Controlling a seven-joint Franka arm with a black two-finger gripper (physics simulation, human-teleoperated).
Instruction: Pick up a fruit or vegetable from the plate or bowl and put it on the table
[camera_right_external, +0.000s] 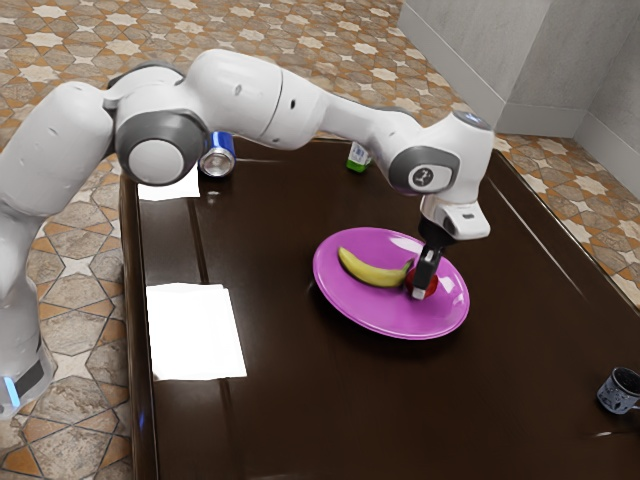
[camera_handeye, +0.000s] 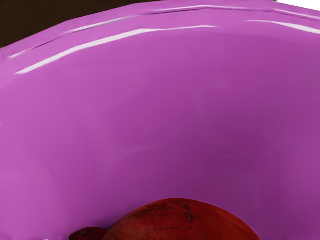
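Note:
On the magenta plate (camera_right_external: 375, 315) in the exterior view, my gripper (camera_right_external: 423, 286) reaches down over a round red fruit (camera_right_external: 432, 285), covering part of it. Whether it grips the fruit is hidden from this side. A yellow banana (camera_right_external: 368, 272) lies on the same plate, its end close to the fruit. In the wrist view the red fruit (camera_handeye: 182, 220) shows at the lower edge, directly under the hand, with a small dark red part beside it. Behind it stretches the plate (camera_handeye: 150, 110) up to its rim.
Two white sheets lie on the dark table (camera_right_external: 300, 400), one being the larger sheet (camera_right_external: 195, 332). A blue can (camera_right_external: 217, 157) and a green-and-white container (camera_right_external: 358, 157) stand toward the far edge. A speckled mug (camera_right_external: 620, 391) is at the exterior view's right.

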